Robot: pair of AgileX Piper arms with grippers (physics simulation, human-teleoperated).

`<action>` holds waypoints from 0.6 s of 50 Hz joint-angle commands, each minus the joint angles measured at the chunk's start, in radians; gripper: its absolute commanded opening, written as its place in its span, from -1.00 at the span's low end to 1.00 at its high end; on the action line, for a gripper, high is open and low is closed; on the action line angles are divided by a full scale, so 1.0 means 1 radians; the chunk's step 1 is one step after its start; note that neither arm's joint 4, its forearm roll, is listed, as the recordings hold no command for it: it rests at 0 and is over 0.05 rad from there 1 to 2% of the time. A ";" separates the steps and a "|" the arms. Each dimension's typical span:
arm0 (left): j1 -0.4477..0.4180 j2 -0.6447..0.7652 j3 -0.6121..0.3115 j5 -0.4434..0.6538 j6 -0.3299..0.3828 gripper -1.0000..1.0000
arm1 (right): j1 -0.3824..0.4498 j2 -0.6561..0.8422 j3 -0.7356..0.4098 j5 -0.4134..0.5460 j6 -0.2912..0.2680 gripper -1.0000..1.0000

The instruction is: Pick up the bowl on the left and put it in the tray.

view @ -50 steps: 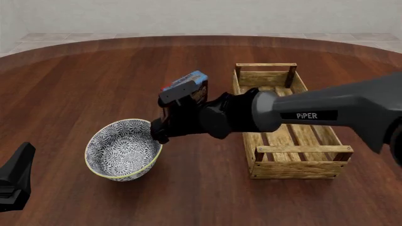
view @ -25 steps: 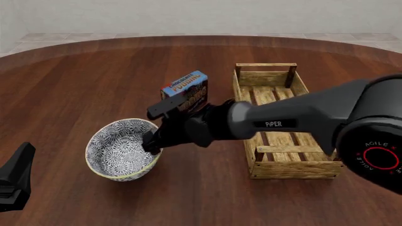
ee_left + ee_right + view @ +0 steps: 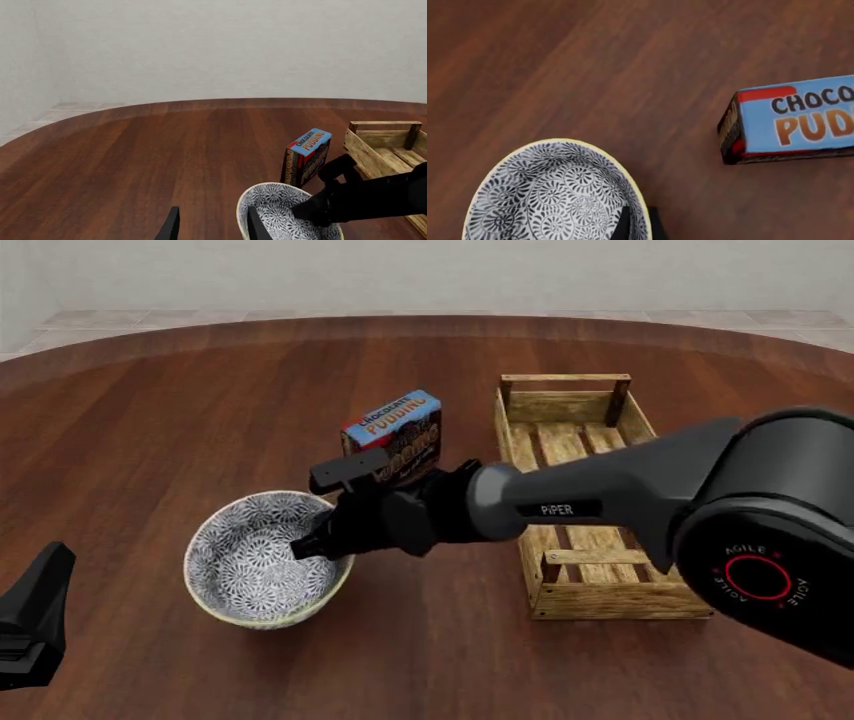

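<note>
The blue-and-white patterned bowl (image 3: 254,562) with a cream rim sits on the table left of centre. My right gripper (image 3: 310,543) reaches down onto its right rim. In the right wrist view, one finger is inside the bowl (image 3: 547,195) and one outside, and the right gripper (image 3: 639,226) is shut on the rim. The wooden slatted tray (image 3: 583,436) lies to the right of the bowl, with nothing in it. My left gripper (image 3: 213,227) is open and holds nothing; it stays low at the near left corner (image 3: 34,625), apart from the bowl (image 3: 273,210).
A blue chocolate pudding box (image 3: 396,433) stands upright just behind the bowl, between it and the tray's far end. The right arm (image 3: 601,495) stretches across above the tray's near half. The pudding box (image 3: 794,120) is close to the right gripper.
The right gripper has come lower and further left onto the bowl's right rim, uncovering the pudding box. The bowl has shifted slightly. The left arm has not moved.
</note>
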 commanded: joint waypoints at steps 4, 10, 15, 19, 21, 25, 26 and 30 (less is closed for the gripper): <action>0.000 0.000 0.000 0.000 0.000 1.00 | 0.005 -0.079 0.121 -0.050 -0.031 -1.00; 0.000 0.000 0.000 0.000 0.000 1.00 | 0.013 -0.134 0.163 -0.062 -0.048 -1.00; 0.000 0.000 0.000 0.000 0.000 1.00 | 0.022 -0.174 0.195 -0.076 -0.057 -1.00; 0.000 0.000 0.000 0.000 0.000 1.00 | 0.017 -0.188 0.206 -0.083 -0.065 -1.00; 0.000 0.000 0.000 0.000 0.000 1.00 | 0.013 -0.194 0.213 -0.088 -0.068 -1.00; 0.000 0.000 0.000 0.000 0.000 1.00 | 0.013 -0.210 0.229 -0.097 -0.065 -1.00; 0.000 0.000 0.000 0.000 0.000 1.00 | 0.011 -0.216 0.234 -0.100 -0.066 -1.00; 0.000 0.000 0.000 0.000 0.000 1.00 | 0.010 -0.227 0.244 -0.105 -0.071 -1.00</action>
